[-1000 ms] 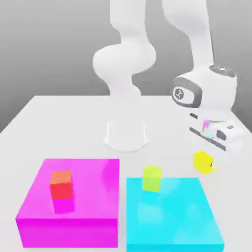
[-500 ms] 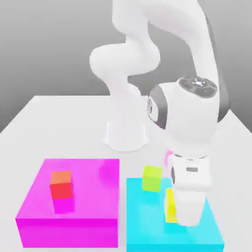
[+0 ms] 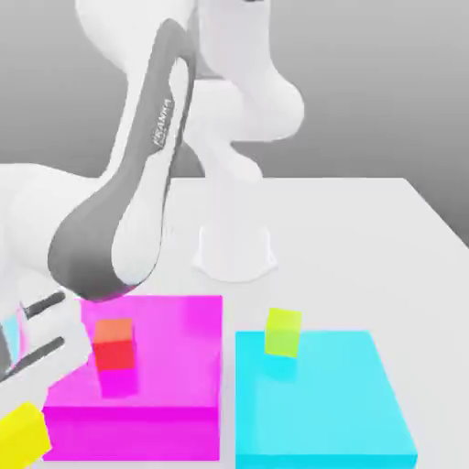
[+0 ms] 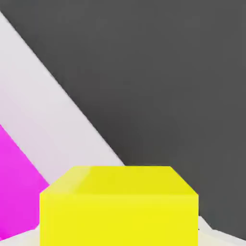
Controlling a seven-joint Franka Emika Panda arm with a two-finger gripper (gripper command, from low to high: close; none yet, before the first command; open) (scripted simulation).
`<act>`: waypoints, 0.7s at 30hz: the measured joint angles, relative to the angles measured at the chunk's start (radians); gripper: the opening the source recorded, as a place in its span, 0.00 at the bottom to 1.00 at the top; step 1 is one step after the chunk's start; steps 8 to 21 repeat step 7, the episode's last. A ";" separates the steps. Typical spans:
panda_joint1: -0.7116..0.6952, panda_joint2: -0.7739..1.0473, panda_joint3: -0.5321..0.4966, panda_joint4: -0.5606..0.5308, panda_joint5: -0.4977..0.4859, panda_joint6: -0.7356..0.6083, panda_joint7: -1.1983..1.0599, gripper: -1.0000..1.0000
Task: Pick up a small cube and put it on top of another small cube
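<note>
A small yellow cube (image 3: 22,438) hangs in the hand (image 4: 119,231) of a white robot arm (image 3: 69,234), the hand closed down on it, near the lower corner on the exterior view's left, just beside the magenta block (image 3: 133,430). How squarely the cube is gripped is hard to confirm, its contact sides being largely hidden. In the hand view, a dark expanse lies past the edge of the pale table (image 4: 53,115); a slip there could send the cube over the side. A red-orange cube (image 3: 114,345) sits on the magenta block, a lime-green one (image 3: 283,332) on the cyan block (image 3: 321,403). A low approach could clip the magenta block or knock either cube away; a tilted or off-center release could topple the stack, and a fast swing could twist the cube in its grip.
</note>
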 joint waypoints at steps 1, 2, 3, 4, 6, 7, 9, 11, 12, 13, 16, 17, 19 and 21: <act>-0.024 0.035 0.010 0.017 0.019 0.018 -0.022 0.00; -0.042 0.072 0.023 0.027 0.039 0.043 -0.039 0.00; -0.053 0.095 0.032 0.033 0.051 0.060 -0.050 1.00; -0.053 0.095 0.032 0.033 0.051 0.060 -0.050 1.00; -0.053 0.095 0.032 0.033 0.051 0.060 -0.050 1.00; -0.053 0.095 0.032 0.033 0.051 0.060 -0.050 1.00; -0.053 0.095 0.032 0.033 0.051 0.060 -0.050 1.00; -0.053 0.095 0.032 0.033 0.051 0.060 -0.050 1.00; -0.053 0.095 0.032 0.033 0.051 0.060 -0.050 1.00; -0.053 0.095 0.032 0.033 0.051 0.060 -0.050 1.00; -0.053 0.095 0.032 0.033 0.051 0.060 -0.050 1.00; -0.053 0.095 0.032 0.033 0.051 0.060 -0.050 1.00; -0.053 0.095 0.032 0.033 0.051 0.060 -0.050 1.00; -0.053 0.095 0.032 0.033 0.051 0.060 -0.050 1.00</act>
